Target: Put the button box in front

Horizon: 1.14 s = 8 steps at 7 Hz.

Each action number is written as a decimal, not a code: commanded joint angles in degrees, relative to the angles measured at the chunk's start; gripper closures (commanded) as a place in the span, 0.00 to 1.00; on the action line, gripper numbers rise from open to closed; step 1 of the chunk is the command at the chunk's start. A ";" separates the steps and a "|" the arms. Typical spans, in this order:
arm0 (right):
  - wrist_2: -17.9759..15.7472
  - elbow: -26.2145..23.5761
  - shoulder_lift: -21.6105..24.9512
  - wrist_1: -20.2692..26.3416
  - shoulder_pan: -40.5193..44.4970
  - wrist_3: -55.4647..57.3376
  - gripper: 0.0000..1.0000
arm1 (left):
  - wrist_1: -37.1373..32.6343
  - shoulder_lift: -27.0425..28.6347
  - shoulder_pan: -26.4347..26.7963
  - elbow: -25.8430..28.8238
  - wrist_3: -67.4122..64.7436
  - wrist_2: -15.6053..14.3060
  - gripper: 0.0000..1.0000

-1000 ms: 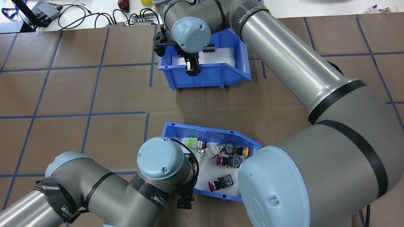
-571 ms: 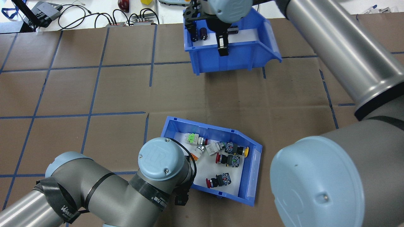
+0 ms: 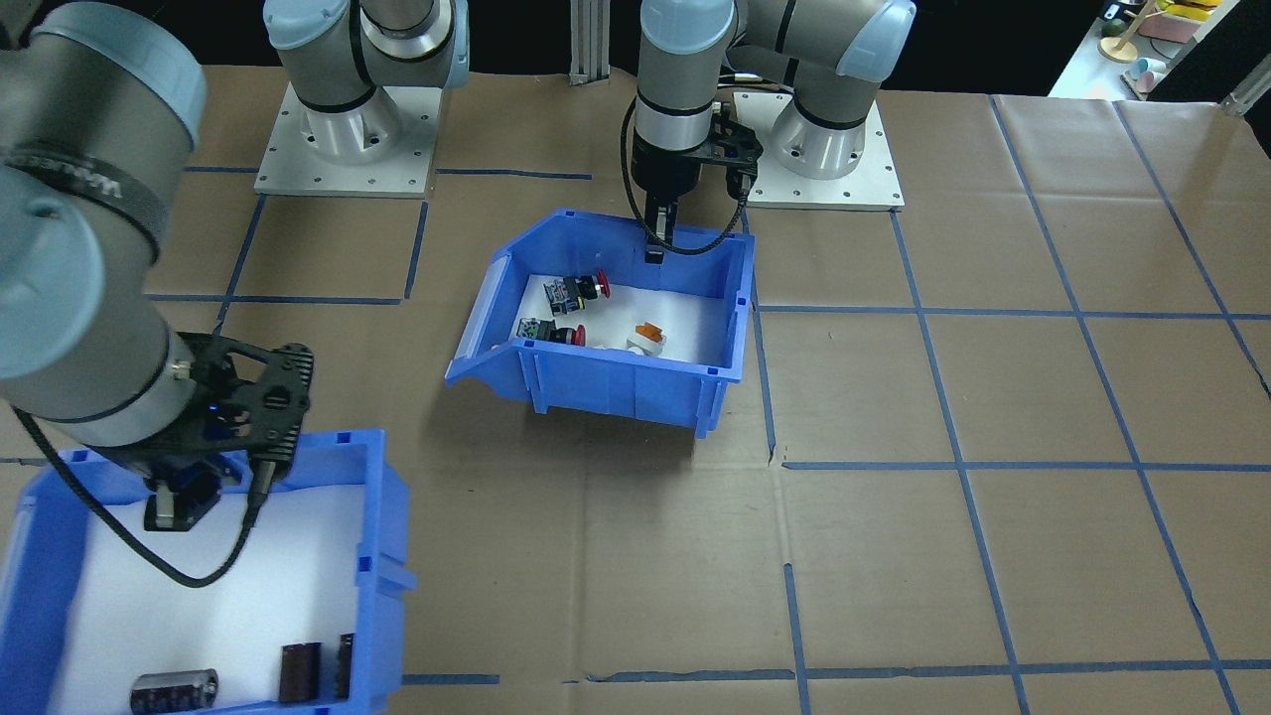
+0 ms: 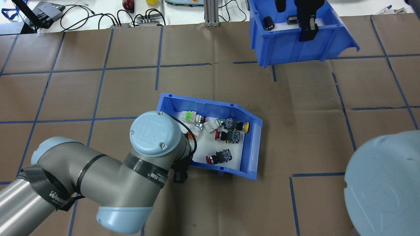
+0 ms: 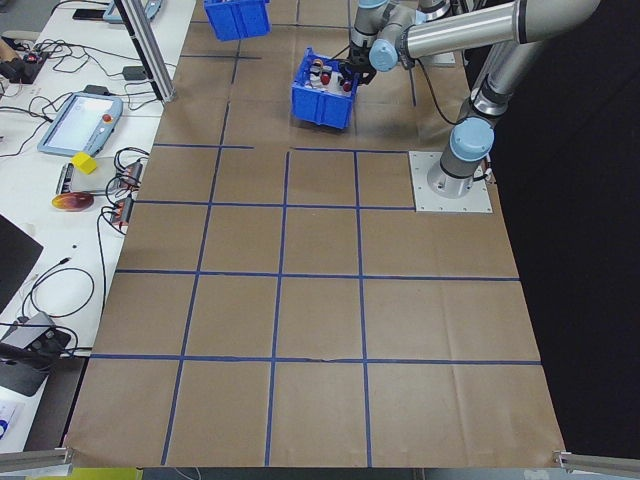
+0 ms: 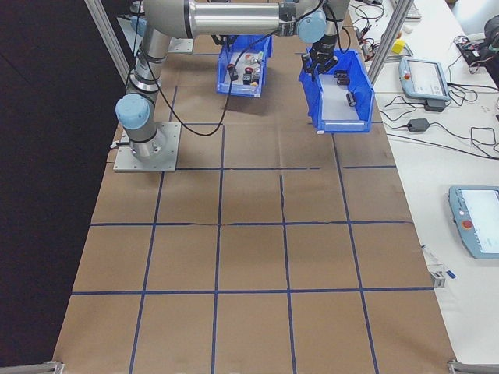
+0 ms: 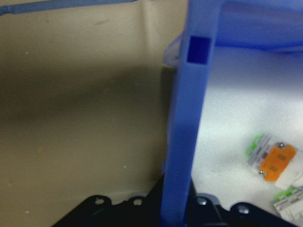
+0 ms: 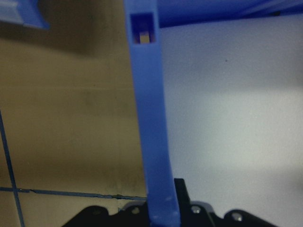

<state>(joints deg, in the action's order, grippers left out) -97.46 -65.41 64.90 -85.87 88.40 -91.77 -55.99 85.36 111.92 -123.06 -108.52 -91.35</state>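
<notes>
The button box [image 4: 210, 106] is a blue bin with a white liner, mid-table. It holds red push buttons [image 4: 211, 159], a green part [image 4: 188, 115] and an orange part [image 7: 277, 161]. My left gripper [image 4: 179, 175] is shut on the box's wall [image 7: 187, 142] nearest the robot. In the front-facing view the button box [image 3: 616, 382] casts a shadow below it, with the left gripper [image 3: 655, 243] on its rear wall. My right gripper [image 4: 308, 31] is shut on the wall [image 8: 154, 142] of a second blue bin [image 4: 288, 49] holding black cylinders, raised at the far right.
The second bin [image 3: 382, 556] fills the front-facing view's lower left corner, with a black cylinder [image 3: 174, 690] in it. Cables and devices [image 4: 49, 11] lie beyond the table's far edge beside an aluminium post [image 4: 210, 13]. Brown paper with blue tape lines covers the table [image 4: 82, 91].
The right arm has carried the second bin to the far right edge of the table. The left gripper has moved the button box away from the robot, slightly leftward.
</notes>
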 commanded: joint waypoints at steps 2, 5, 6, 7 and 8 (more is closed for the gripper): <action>2.61 -11.72 8.90 -1.14 -10.58 -9.29 0.96 | 0.44 12.57 -6.01 14.10 2.78 0.91 1.00; 4.30 -28.14 20.14 -9.54 -14.39 -5.04 0.95 | -0.26 27.89 -5.75 30.65 1.83 5.04 1.00; 3.86 -33.59 23.05 -12.97 -14.39 -3.95 0.95 | -0.26 29.67 -5.14 32.16 1.48 5.04 1.00; 3.69 -37.47 25.16 -17.88 -14.48 -4.29 0.95 | -0.26 29.95 -5.31 32.35 0.08 5.04 1.00; 3.68 -39.07 25.80 -18.97 -14.48 -4.29 0.95 | -0.08 30.04 -5.48 32.53 -0.28 5.04 1.00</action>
<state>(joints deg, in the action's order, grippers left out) -93.68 -101.22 89.06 -101.95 73.97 -96.24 -56.20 114.85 106.54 -91.08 -108.08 -86.35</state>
